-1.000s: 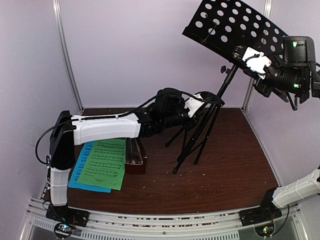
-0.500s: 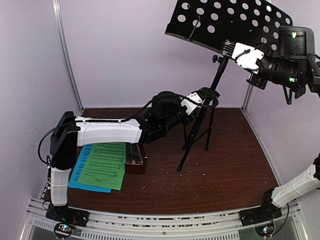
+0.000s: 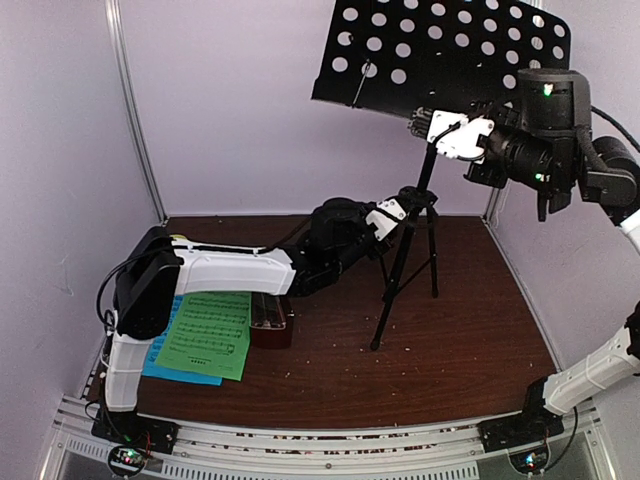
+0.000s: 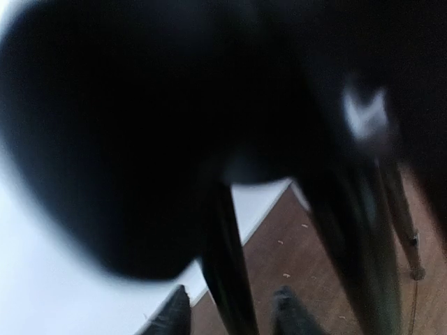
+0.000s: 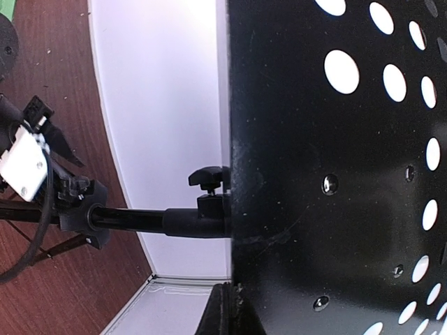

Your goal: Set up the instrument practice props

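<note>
The black music stand leans to the right on its tripod at the back middle of the brown table. Its hole-punched desk is high at the top right. My right gripper is shut on the desk's lower edge, and one of its fingers shows against that edge. My left gripper is at the tripod hub. Its fingers stand apart, with a black leg between them and gaps on both sides. A green sheet lies on a blue sheet at the front left. The reddish-brown metronome is beside them.
White walls close in the table at the back and on both sides. An aluminium rail with the arm bases runs along the front edge. Small crumbs are scattered on the brown table top.
The stand leans right less than before, but is not yet upright. My right gripper moved left with the desk. The left arm followed the tripod hub, and its fingers have spread apart.
</note>
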Controlling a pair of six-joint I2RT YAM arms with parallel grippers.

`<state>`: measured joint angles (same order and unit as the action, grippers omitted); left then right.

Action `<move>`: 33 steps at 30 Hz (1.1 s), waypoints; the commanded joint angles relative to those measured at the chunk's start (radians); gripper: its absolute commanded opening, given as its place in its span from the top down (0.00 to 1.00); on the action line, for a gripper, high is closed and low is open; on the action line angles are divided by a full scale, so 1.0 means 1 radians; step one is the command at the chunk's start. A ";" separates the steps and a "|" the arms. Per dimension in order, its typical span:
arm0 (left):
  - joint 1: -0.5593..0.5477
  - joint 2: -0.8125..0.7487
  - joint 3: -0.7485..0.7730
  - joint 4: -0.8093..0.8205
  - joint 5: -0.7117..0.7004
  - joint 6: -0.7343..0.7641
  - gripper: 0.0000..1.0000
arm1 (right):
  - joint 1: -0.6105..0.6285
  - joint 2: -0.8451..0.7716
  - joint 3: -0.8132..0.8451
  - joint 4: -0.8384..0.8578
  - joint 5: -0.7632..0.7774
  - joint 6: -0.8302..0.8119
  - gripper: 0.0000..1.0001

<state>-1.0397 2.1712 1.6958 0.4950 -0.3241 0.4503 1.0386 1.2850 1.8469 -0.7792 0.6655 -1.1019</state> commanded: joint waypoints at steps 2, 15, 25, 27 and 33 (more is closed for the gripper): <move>-0.008 0.041 -0.029 -0.056 -0.022 0.021 0.42 | 0.028 -0.055 -0.057 0.349 -0.027 0.012 1.00; -0.020 -0.129 -0.291 0.013 -0.041 -0.055 0.26 | 0.035 -0.103 -0.202 0.415 -0.024 0.063 0.98; -0.022 -0.182 -0.322 -0.014 -0.019 -0.097 0.25 | 0.050 -0.179 -0.292 0.420 -0.003 0.085 0.55; -0.023 -0.191 -0.318 -0.023 -0.013 -0.101 0.25 | 0.053 -0.194 -0.305 0.412 0.002 0.096 0.45; -0.022 -0.205 -0.317 -0.060 -0.003 -0.130 0.25 | 0.078 -0.238 -0.331 0.375 0.005 0.130 0.29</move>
<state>-1.0576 2.0109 1.3800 0.4389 -0.3428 0.3588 1.0935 1.0924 1.5234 -0.4610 0.6552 -1.0199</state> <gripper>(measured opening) 0.753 0.682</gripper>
